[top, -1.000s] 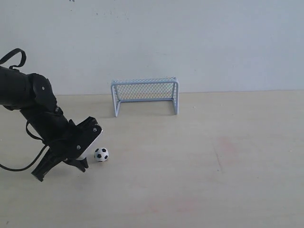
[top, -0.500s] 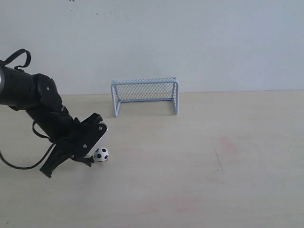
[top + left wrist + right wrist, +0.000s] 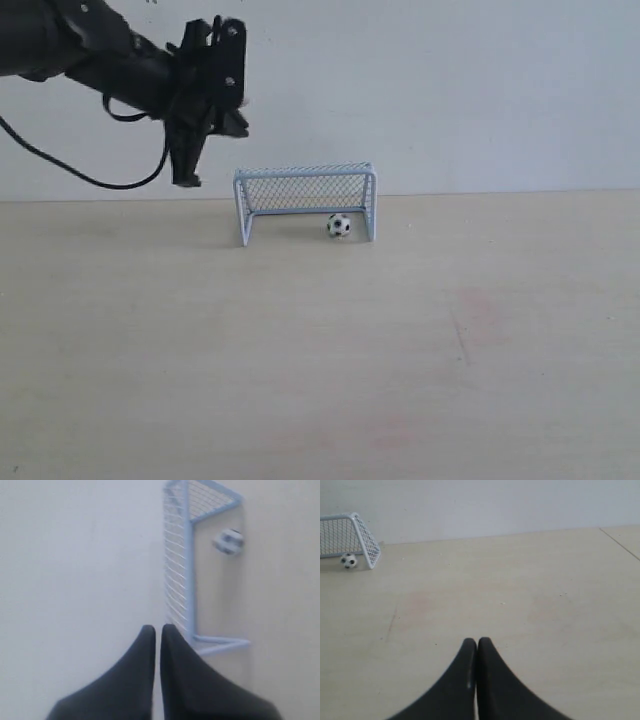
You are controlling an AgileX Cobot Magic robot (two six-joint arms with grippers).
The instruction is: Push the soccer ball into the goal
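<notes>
The soccer ball (image 3: 339, 225) lies inside the goal (image 3: 305, 171), near its right post, at the back of the table. My left gripper (image 3: 188, 178) hangs high in the air to the left of the goal, well above the table and apart from it, shut with nothing in it. In the left wrist view the shut gripper (image 3: 157, 627) is near the goal's frame (image 3: 190, 580), with the ball (image 3: 229, 541) beyond it. The right gripper (image 3: 476, 640) is shut and empty, well above the table; the goal (image 3: 365, 535) and ball (image 3: 349, 560) are far from it. It is outside the exterior view.
A pale wooden table (image 3: 400, 340) carries the goal, with a white wall (image 3: 450, 90) straight behind it. A faint reddish stain (image 3: 475, 305) marks the table right of the middle. A seam (image 3: 620, 542) crosses the table's far corner in the right wrist view.
The ball has gone from beside the left gripper at the front left into the goal. The left arm has swung up from the table to high at the upper left.
</notes>
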